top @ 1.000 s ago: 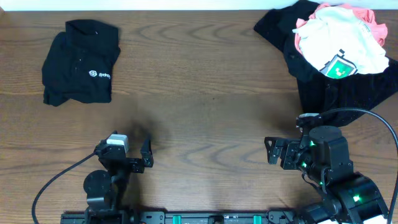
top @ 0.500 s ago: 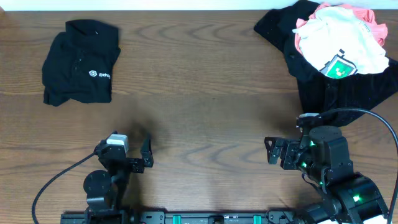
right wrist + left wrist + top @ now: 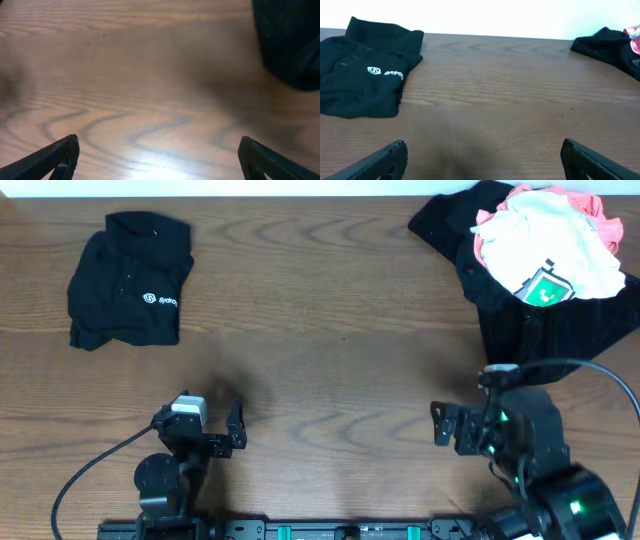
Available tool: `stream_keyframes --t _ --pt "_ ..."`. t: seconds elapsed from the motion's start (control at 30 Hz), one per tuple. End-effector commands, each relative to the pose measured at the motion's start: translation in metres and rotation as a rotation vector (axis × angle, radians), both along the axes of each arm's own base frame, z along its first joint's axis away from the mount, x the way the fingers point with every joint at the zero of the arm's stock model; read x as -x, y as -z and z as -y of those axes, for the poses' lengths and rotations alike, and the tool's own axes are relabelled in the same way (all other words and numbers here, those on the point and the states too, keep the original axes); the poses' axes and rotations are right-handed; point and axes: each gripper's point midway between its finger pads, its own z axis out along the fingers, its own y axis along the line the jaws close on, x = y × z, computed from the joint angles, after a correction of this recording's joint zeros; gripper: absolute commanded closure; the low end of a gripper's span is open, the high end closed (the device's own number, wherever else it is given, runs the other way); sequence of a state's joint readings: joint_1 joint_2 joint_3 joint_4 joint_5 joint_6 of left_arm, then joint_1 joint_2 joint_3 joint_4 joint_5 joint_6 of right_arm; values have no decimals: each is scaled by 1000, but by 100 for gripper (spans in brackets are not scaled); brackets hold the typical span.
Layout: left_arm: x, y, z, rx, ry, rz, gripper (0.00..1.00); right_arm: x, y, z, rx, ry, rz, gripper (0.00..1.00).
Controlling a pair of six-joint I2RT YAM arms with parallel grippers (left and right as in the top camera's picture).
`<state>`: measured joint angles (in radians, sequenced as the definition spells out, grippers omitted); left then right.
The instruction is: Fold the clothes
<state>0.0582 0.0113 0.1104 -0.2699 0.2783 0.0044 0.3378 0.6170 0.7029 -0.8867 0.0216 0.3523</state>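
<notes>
A folded black shirt [image 3: 130,280] with a small white logo lies at the table's far left; the left wrist view has it at upper left [image 3: 365,75]. At the far right sits a heap of clothes: a spread black garment [image 3: 540,330], on it a white one with green print [image 3: 545,250], and a coral-pink one [image 3: 603,210] behind. My left gripper [image 3: 198,422] [image 3: 482,150] hovers open near the front edge over bare wood. My right gripper [image 3: 462,422] [image 3: 159,145] is open too, just in front of the black garment [image 3: 290,45]. Neither touches any cloth.
The wooden table [image 3: 320,330] runs wide between the two clothing spots. Black cables [image 3: 90,470] loop from both wrists out to the sides. A white wall or border lies past the far edge [image 3: 480,15].
The right arm has shifted very slightly to the right. The left arm and all the clothes are unmoved.
</notes>
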Motion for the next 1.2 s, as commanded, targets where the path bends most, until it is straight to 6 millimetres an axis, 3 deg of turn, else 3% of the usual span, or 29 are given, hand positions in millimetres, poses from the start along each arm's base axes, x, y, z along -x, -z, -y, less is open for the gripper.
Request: stream_keyframes --t 0.0,0.23,0.43,1.17 --pt "0 10 -2 -12 -4 -16 2 5 6 13 110 -42 103 1" --pt "0 10 -1 -12 -3 -16 2 4 40 30 113 36 294 1" --pt "0 10 -1 -12 -3 -16 2 -4 68 28 89 49 369 1" --pt "0 10 -2 -12 -4 -16 2 -5 62 28 93 43 405 1"
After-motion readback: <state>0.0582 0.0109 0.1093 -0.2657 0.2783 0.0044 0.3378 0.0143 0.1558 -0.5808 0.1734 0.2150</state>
